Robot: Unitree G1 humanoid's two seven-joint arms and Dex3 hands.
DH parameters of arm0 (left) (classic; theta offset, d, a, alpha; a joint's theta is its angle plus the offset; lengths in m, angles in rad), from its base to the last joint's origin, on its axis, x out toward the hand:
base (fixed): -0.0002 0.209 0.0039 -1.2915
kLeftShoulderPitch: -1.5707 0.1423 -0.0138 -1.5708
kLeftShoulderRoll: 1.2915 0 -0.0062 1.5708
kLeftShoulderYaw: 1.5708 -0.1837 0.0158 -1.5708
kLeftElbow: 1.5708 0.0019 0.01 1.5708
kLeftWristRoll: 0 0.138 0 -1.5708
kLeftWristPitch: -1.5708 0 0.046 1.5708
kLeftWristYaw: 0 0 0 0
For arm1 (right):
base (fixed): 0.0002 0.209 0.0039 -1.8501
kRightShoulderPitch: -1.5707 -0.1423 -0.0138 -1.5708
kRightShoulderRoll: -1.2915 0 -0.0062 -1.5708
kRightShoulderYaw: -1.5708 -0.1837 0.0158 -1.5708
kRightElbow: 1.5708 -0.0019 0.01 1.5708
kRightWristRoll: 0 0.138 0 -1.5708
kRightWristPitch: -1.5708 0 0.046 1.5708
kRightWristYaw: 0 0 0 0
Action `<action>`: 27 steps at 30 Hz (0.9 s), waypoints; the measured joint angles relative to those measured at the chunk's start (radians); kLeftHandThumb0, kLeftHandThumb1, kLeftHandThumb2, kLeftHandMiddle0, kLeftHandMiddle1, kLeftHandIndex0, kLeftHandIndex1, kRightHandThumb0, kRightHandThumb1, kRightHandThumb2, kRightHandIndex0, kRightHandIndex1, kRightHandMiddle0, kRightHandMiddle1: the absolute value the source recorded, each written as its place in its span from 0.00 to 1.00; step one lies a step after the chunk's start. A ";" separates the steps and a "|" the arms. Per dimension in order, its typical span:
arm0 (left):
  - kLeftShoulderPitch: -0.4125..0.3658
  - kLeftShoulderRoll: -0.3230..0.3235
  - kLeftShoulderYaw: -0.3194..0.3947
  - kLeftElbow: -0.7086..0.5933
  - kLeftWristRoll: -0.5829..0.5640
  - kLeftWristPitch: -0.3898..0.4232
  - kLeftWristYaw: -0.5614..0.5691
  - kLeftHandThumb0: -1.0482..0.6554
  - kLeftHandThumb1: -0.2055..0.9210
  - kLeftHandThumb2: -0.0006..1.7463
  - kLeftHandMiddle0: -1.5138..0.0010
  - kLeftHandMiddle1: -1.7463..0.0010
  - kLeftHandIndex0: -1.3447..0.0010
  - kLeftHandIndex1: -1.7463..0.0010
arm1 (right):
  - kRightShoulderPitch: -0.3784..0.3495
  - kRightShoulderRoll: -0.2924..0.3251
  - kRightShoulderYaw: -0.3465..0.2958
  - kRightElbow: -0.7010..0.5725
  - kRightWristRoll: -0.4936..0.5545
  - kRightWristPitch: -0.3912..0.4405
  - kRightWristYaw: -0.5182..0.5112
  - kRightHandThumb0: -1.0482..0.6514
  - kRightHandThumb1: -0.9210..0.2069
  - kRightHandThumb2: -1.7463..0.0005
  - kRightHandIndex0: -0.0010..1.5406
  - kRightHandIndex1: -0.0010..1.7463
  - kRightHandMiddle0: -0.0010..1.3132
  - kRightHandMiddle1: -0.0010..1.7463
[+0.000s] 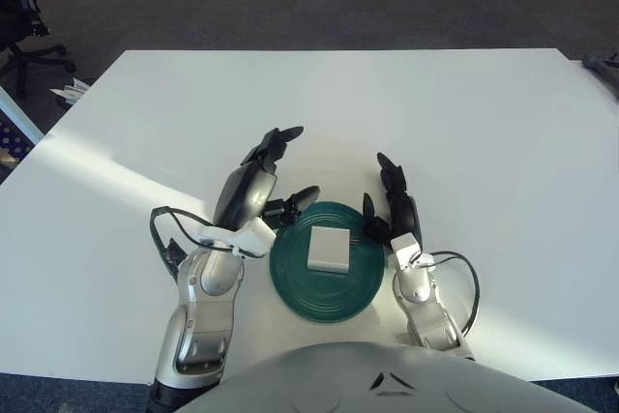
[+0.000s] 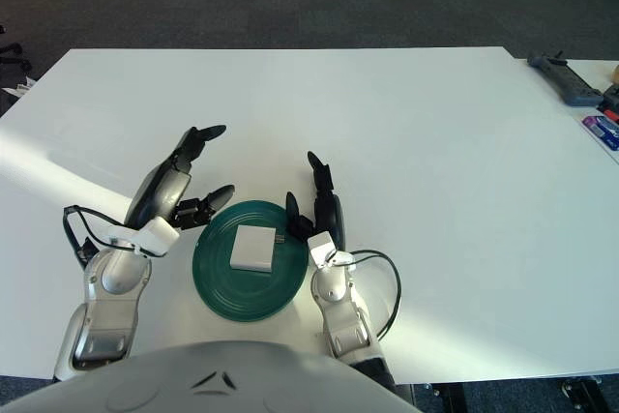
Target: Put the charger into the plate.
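Observation:
A white square charger [image 1: 328, 249] lies flat in the middle of the dark green plate [image 1: 295, 287], near the table's front edge. My left hand [image 1: 259, 179] is just left of the plate, fingers spread and holding nothing, its thumb close to the plate's upper-left rim. My right hand [image 1: 392, 208] shows at the plate's right rim with fingers extended and nothing in them.
The white table [image 1: 455, 113] stretches wide beyond the plate. A grey tool [image 2: 566, 79] and a small packet [image 2: 602, 129] sit at the far right edge. An office chair base [image 1: 24, 41] stands on the floor at the left.

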 measured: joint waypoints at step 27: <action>0.103 -0.020 0.230 0.368 -0.527 -0.171 0.023 0.15 1.00 0.36 0.74 0.35 0.69 0.29 | -0.175 0.004 -0.045 0.229 0.141 -0.088 -0.013 0.07 0.00 0.48 0.08 0.00 0.00 0.20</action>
